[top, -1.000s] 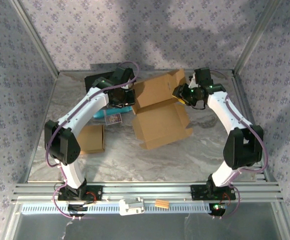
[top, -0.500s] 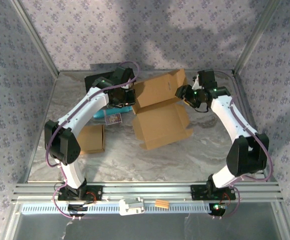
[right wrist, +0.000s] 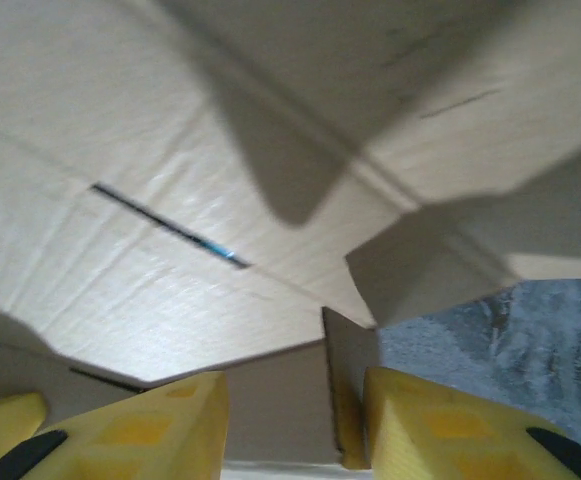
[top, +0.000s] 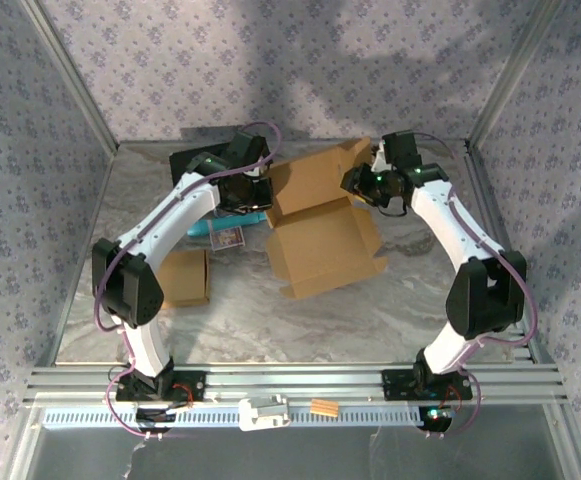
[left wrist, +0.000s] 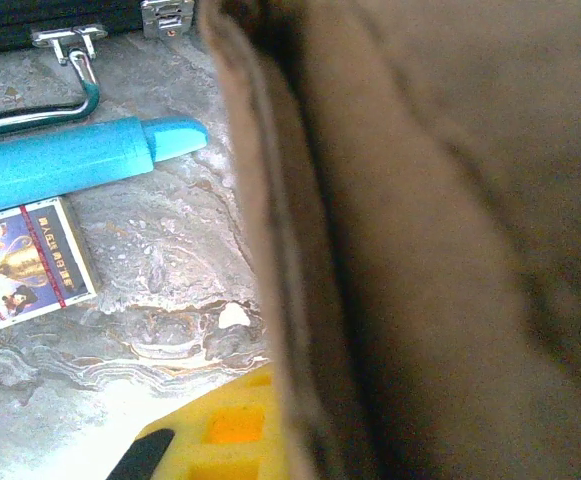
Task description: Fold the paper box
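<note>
Paper box (top: 320,240) flap between parted right end effector (right wrist: 295,400) fingers; left end effector (top: 254,191) (grip unclear) beside box.

Matt brown paper box (top: 320,250) lies on a glossy marbled table (top: 270,320).

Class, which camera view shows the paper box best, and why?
Top external: the whole box shows, with its outline and flaps clear. Left wrist catches a blurred, close edge of it; right wrist catches its panels and folds at close range.
</note>
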You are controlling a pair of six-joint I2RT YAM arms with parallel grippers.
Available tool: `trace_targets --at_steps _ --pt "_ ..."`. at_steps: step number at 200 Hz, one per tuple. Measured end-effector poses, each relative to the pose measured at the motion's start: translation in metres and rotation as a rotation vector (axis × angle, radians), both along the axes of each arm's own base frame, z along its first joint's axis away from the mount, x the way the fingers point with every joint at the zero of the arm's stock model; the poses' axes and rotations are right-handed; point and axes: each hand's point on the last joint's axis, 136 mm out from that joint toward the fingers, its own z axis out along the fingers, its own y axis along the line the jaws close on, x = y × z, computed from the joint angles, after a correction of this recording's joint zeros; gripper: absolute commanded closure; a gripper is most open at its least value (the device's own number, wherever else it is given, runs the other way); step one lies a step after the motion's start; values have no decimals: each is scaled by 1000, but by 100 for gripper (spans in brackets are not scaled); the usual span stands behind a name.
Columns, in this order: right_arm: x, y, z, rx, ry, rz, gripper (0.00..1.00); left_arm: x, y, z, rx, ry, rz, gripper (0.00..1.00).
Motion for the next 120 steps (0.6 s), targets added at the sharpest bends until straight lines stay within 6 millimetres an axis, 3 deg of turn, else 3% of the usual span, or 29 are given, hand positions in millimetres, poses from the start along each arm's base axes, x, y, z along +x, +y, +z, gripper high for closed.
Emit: trace_targets --at_steps 35,84,105,120 --pt "-3 14 -2 10 5 35 61 1 0 -3 4 5 0 100" --pt "-8 30 -10 21 29 79 63 7 -2 11 -18 -23 4 100" --pt "-5 32 2 34 12 88 60 10 1 11 -30 -20 -1 100" --pt "1 31 24 49 -28 96 57 15 3 15 -69 -23 -11 100"
